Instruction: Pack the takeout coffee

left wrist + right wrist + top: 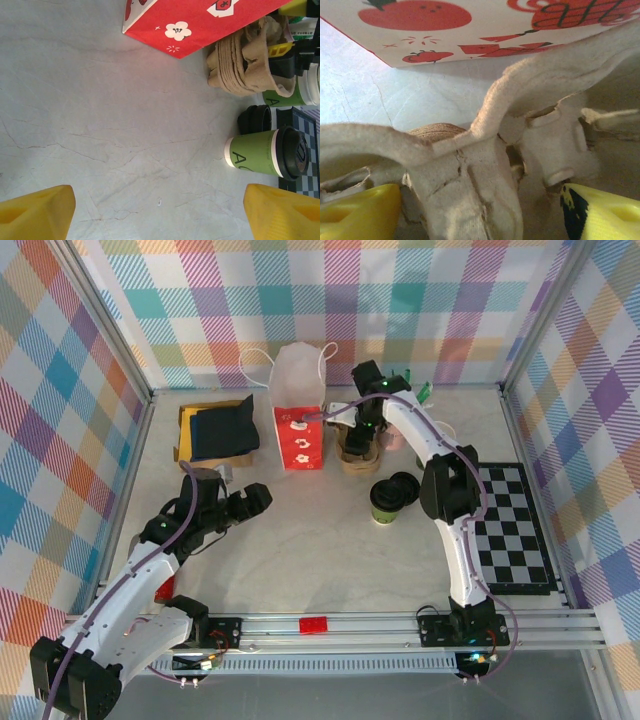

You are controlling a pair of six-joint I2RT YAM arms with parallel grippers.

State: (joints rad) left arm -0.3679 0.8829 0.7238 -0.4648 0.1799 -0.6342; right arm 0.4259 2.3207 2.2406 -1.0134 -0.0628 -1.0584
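Top external view: the coffee cup (384,503) stands right of centre — left gripper (245,504) spread, empty, lower left; right gripper (480,207) parted astride the stacked carriers (470,165), where closing could lift 2 together.

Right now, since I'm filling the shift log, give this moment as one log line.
left gripper open above table | right gripper open astride cup carrier | takeout coffee standing lidded, not packed

The green takeout coffee (383,508) with black lid stands upright on the table (300,550).
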